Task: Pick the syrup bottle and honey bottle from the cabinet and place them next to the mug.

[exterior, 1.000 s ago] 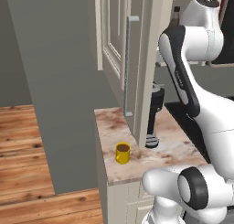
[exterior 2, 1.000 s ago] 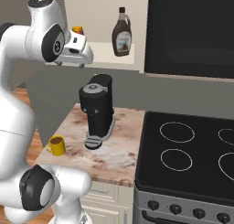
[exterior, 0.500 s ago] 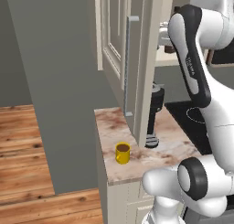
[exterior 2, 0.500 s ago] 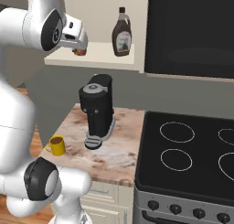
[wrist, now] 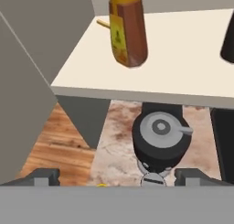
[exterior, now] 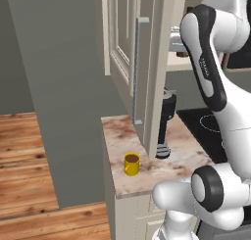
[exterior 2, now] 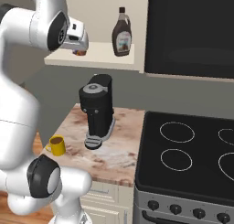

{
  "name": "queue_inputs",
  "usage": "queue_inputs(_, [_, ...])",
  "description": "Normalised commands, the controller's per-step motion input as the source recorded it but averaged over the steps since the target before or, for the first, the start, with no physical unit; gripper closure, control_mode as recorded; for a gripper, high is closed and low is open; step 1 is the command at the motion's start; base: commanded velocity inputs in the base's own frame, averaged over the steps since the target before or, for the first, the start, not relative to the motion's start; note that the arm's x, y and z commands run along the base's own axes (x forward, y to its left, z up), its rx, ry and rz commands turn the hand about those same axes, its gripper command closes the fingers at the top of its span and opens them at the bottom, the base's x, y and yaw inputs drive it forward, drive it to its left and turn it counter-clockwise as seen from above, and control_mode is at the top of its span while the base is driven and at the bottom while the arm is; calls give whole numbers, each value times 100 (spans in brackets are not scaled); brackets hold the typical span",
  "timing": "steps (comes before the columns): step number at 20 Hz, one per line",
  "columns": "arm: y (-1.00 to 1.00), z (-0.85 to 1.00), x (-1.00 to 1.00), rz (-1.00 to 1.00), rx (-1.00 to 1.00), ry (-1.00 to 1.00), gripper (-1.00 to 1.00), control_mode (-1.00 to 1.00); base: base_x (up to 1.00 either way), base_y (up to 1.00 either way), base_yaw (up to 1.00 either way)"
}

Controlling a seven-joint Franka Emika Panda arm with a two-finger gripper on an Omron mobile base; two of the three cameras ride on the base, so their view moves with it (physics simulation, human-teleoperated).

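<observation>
Left base view: you see the small bright yellow mug (exterior: 131, 163) with dark brown inside on the marbled pink-beige stone counter (exterior: 113, 136), at about 8 o'clock from the tall black cylindrical coffee machine (exterior: 165, 122). The cream-beige wall cabinet (exterior: 128, 58) stands with its panelled door swung open.

Right base view: you find the dark brown flask-shaped syrup bottle (exterior 2: 122, 33) upright on the pale cabinet shelf (exterior 2: 103, 59), well apart from the mug (exterior 2: 56, 145).

Hand view: the small amber-orange honey bottle (wrist: 127, 27) with yellow cap and label stands upright on the shelf at 12 o'clock. The gripper (wrist: 117, 178) hangs with its jaws spread wide and nothing between them, short of the bottle.
</observation>
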Motion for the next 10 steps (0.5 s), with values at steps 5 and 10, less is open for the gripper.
queue_inputs(5, [12,-28,44,0,-2,-2,-100,-100,0,0,0])
queue_inputs(10, [11,0,42,0,0,0,-100,-100,0,0,0])
